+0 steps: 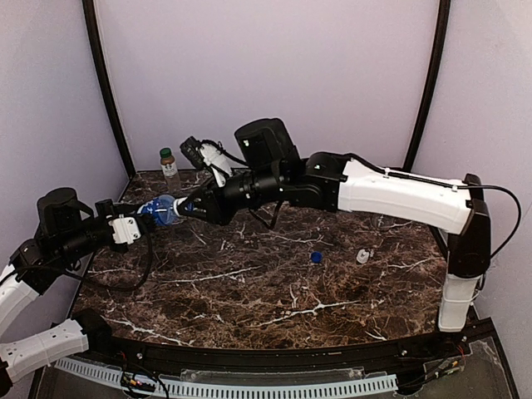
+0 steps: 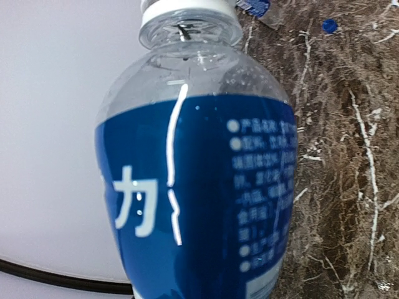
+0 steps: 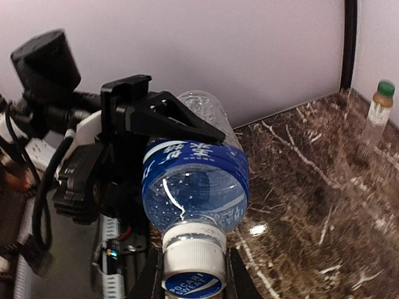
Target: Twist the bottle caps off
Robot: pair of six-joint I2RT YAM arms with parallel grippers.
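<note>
The blue-labelled bottle point(image 3: 196, 180) hangs sideways above the surface point(image 1: 249, 299), its body clenched in the left fingers point(image 3: 174, 118); its white cap point(image 3: 193, 261) sits between the right fingers point(image 3: 240, 280), which press it from both sides; the brownish bottle point(image 1: 169, 162) stands upright beyond both sets of fingers, near the back wall; a loose blue cap point(image 1: 317, 257) and a small white piece point(image 1: 362, 256) lie well apart from the fingers, under the right arm.

In the left wrist view the blue-labelled bottle point(image 2: 199, 187) runs off the lower edge, its cap point(image 2: 187, 9) off the top. The brownish bottle point(image 3: 376, 121), upper left in the top external view, is too small for detail.
</note>
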